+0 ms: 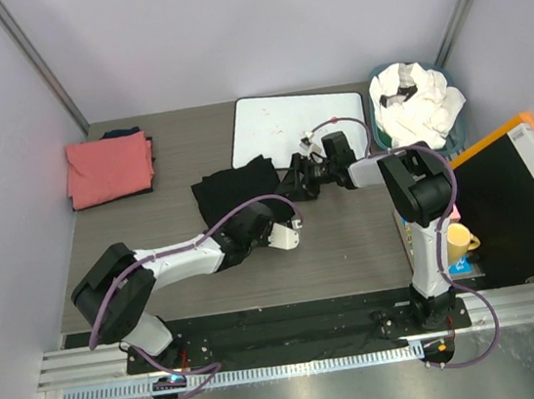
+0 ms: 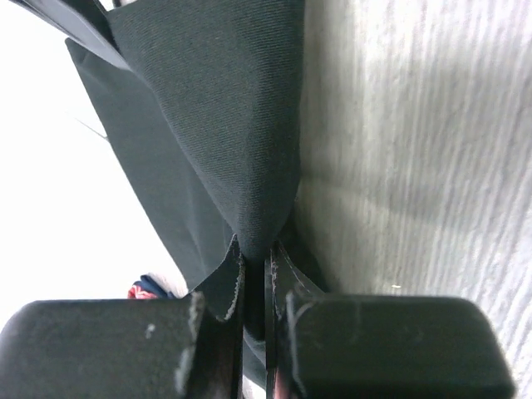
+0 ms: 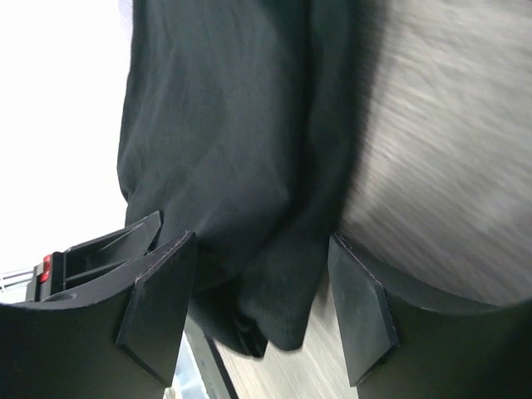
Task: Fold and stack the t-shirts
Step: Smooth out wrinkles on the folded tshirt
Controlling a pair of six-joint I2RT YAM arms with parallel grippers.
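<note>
A black t-shirt [image 1: 234,186] lies crumpled in the middle of the table. My left gripper [image 1: 242,230] is at its near edge. The left wrist view shows that gripper [image 2: 256,264] shut on a pinched fold of the black t-shirt [image 2: 224,125]. My right gripper [image 1: 295,184] reaches in from the right to the shirt's right edge. It stands open [image 3: 262,309], its fingers [image 3: 158,307] on either side of a hanging corner of the black cloth [image 3: 249,183] without pinching it. A folded coral-pink t-shirt [image 1: 110,168] lies at the far left. White t-shirts [image 1: 418,101] fill a basket at the back right.
A white board with a black rim [image 1: 296,122] lies flat behind the black shirt. The teal basket [image 1: 377,82] stands at the back right. A black box with an orange edge [image 1: 513,197] and a yellow cup [image 1: 459,238] sit at the right edge.
</note>
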